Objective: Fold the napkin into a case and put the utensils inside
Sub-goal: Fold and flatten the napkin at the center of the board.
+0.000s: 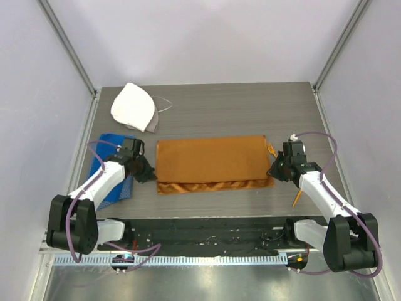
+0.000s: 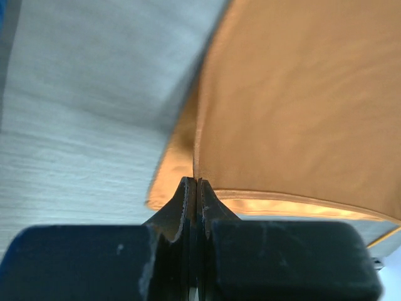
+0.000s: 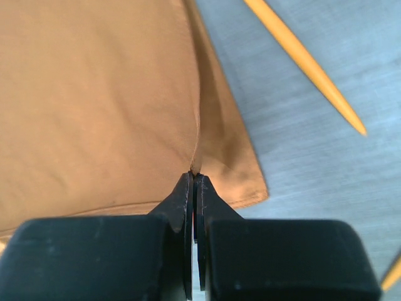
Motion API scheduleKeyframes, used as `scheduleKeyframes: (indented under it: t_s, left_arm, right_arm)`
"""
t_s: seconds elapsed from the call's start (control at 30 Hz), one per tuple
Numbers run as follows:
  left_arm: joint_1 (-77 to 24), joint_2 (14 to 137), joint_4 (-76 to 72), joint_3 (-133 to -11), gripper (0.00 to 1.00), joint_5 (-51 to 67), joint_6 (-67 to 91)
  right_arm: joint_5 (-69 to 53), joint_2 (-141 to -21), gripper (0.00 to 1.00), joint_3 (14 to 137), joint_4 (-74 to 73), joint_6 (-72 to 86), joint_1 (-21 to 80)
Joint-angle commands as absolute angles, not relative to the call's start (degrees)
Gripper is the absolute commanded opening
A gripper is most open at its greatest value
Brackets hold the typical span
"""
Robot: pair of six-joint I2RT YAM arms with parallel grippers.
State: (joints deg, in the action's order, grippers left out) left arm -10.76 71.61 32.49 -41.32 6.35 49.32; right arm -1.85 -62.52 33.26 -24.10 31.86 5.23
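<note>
My left fingers (image 2: pixel 180 210) clamped on napkin (image 1: pixel 210 163) left edge, right fingers (image 3: pixel 178 207) clamped on its right edge. Napkin lies folded, middle of tabletop (image 1: pixel 250 106). Orange utensil (image 3: pixel 307 63) just beside it, right side; blue towel (image 1: pixel 103 164) left.

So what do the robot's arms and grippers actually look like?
The left arm and right arm match: white segments, chunky black joints and bases, mauve cables looping alongside. The left gripper and right gripper are black, each with two slim, tapering fingers.
</note>
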Motion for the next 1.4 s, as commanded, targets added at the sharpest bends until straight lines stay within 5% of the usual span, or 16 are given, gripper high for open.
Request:
scheduleKeyframes:
  t_s: [0.0, 0.67, 1.37]
  left_arm:
    - [-10.8, 72.4, 30.8, -39.6, 0.00, 8.2, 50.2]
    - [-13.0, 62.4, 34.9, -36.0, 0.00, 9.4, 53.0]
    - [-16.8, 71.4, 27.4, -31.8, 0.00, 5.2, 54.1]
  right_arm:
    - [2.5, -61.3, 0.01, 33.0, -25.6, 34.7, 5.1]
    - [8.3, -55.5, 0.01, 34.4, -32.9, 39.8, 5.0]
    - [11.5, -59.5, 0.01, 29.1, -27.4, 40.2, 5.0]
